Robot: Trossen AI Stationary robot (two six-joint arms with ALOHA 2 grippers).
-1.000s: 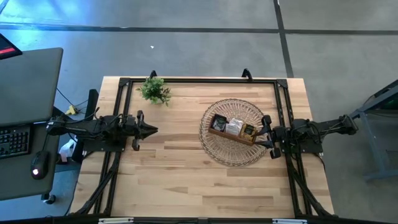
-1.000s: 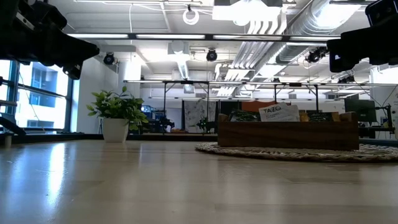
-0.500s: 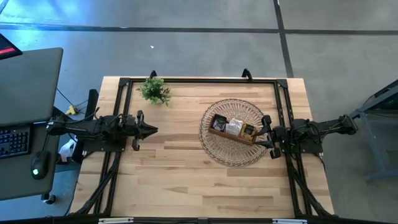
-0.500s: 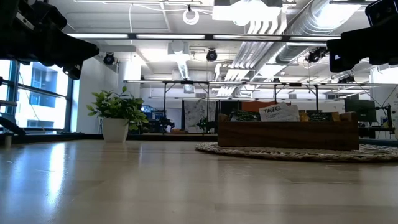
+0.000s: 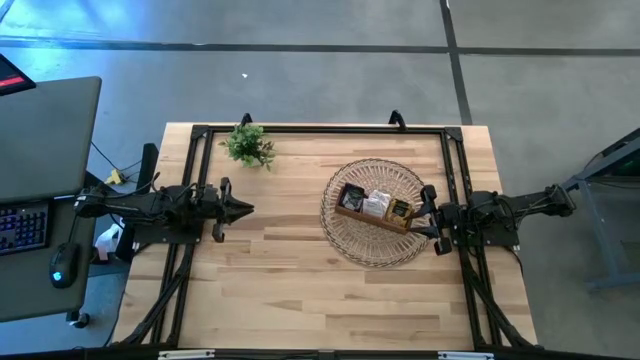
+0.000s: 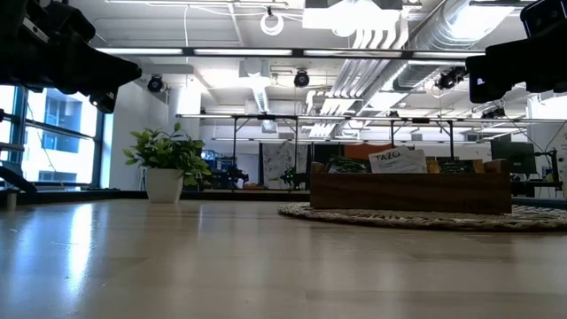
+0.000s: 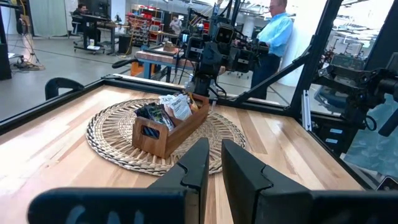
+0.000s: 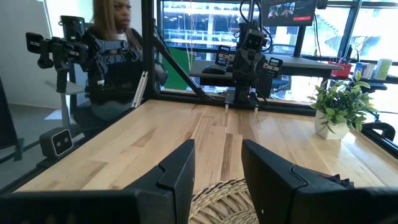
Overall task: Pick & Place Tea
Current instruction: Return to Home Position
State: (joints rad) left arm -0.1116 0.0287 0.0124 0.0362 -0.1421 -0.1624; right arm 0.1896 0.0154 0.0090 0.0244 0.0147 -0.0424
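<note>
On the desk point(image 5: 300, 290), the basket point(image 5: 350, 245), right of centre, is carrying the tray point(image 5: 365, 219), with tea point(image 5: 377, 204) sitting inside. The left end effector point(image 5: 246, 208), mid-left, is hanging nearly closed and empty. The right end effector point(image 5: 426, 216), at the basket's edge, is gaping slightly and holding nothing. Homing looks like the current step, so next is parking clear.

We count one round woven wicker basket point(image 5: 345, 238), one brown three-compartment wooden tray point(image 5: 372, 222), one small green potted plant point(image 5: 249, 146), and small square tea packets point(image 5: 377, 204), probably several per compartment.

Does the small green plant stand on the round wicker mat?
No, the plant stands on the bare table near its corner, apart from the mat.
</note>
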